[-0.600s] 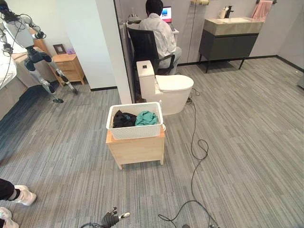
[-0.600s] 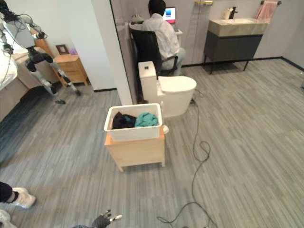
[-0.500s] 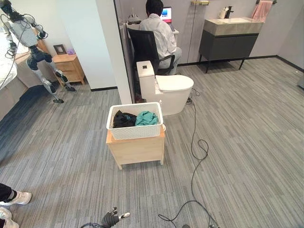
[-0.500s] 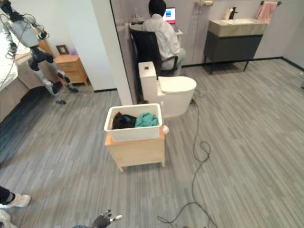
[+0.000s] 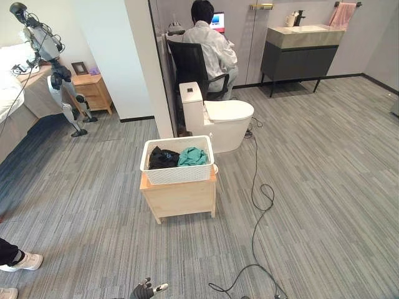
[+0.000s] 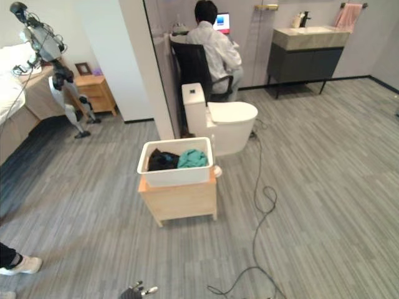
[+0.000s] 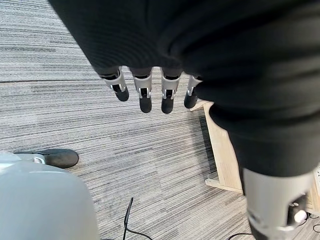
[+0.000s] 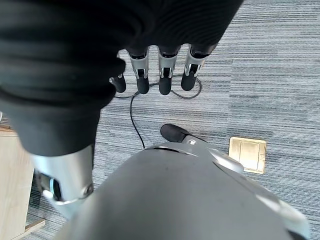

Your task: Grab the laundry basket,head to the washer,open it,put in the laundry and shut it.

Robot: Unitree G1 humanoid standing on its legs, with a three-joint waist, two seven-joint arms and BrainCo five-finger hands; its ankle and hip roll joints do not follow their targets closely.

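Ahead I see the white laundry basket (image 5: 177, 167) sitting on a low wooden stand (image 5: 179, 196), with dark and teal laundry (image 5: 179, 156) inside, well apart from both arms. My left robot hand (image 7: 150, 90) hangs over the grey floor (image 5: 324, 162) with fingers straight and relaxed, holding nothing. My right robot hand (image 8: 160, 75) hangs likewise, fingers loose. Behind the basket stands a white toilet (image 5: 218, 118).

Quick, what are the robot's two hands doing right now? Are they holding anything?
Left hand: open, fingers straight, holding nothing.
Right hand: open, fingers straight, holding nothing.
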